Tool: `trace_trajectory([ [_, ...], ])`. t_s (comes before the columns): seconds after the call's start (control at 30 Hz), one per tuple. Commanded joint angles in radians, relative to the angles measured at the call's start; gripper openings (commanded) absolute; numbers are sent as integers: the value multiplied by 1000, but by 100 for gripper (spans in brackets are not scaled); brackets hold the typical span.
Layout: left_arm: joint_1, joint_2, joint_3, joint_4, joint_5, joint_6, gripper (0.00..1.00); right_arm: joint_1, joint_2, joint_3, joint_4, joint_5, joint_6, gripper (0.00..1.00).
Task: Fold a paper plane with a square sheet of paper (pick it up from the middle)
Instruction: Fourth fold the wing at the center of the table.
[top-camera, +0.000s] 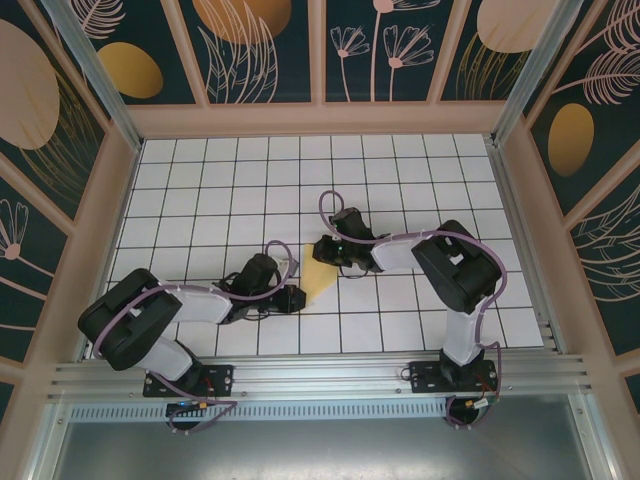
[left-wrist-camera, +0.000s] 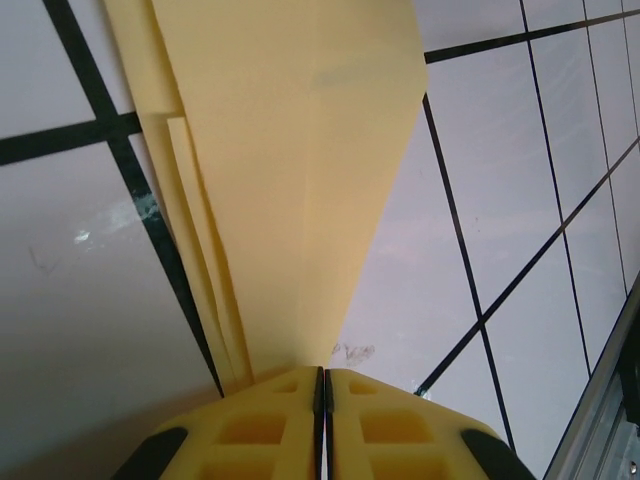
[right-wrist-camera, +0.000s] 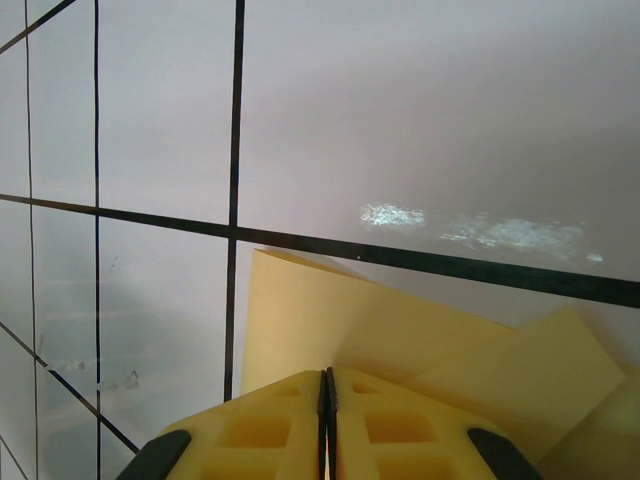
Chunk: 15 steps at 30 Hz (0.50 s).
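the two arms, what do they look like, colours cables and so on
Both match: the left arm and right arm have white link shells, bulky black joint housings and a lilac cable looped alongside. The left hand and right hand have yellow fingers with moulded rectangular pockets and black trim at the sides.

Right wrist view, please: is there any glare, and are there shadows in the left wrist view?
Right wrist: a patchy glare on the white table beyond the paper; left wrist: soft grey shadow on the table beside the paper.
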Motion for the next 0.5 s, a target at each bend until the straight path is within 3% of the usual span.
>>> trace_trajectory([
  [0.0,-4,-25,-76,-211,3,-13,13,3,57,-2,-85,51,-34,13],
  [0.23,-4,-167,-40,-279,4,0,15,4,25,39,-107,12,-55,15],
  [0.47,-5,-219,156,-366,-211,17,17,4,-142,52,-185,64,-78,25],
])
